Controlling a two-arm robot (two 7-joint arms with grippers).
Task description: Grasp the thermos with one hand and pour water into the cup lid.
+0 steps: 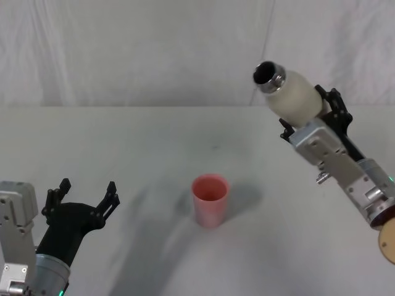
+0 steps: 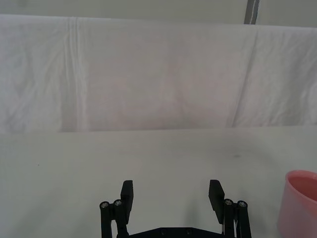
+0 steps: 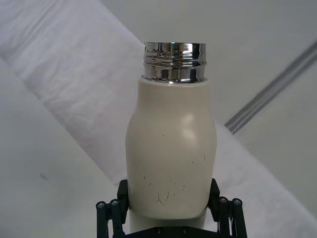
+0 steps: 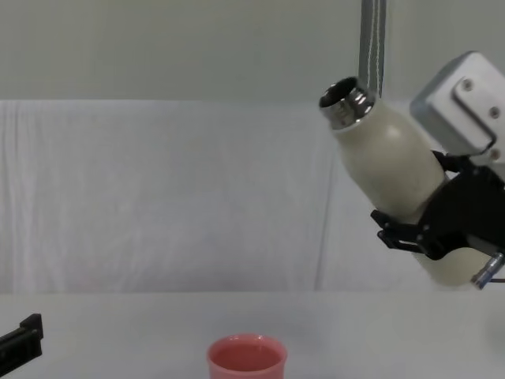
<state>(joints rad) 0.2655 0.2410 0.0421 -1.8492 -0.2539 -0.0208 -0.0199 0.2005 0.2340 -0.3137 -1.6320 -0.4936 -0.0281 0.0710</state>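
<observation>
Clamped around the lower body of the thermos (image 1: pixel 296 97), the right gripper (image 1: pixel 311 120) holds it up in the air at the upper right of the head view, well clear of the table (image 1: pixel 154 154). That cream-white bottle is tilted, its open steel neck (image 4: pixel 345 103) pointing up and toward the left of the frame in the chest view. Black fingers (image 3: pixel 218 198) press against both sides of it in the right wrist view. Lower down, near the middle of the head view, the salmon-pink cup lid (image 1: pixel 210 200) stands upright on the white table, well apart from the bottle. At the lower left of the head view the left gripper (image 1: pixel 86 197) sits low with its fingers (image 2: pixel 127 197) spread apart, holding nothing.
</observation>
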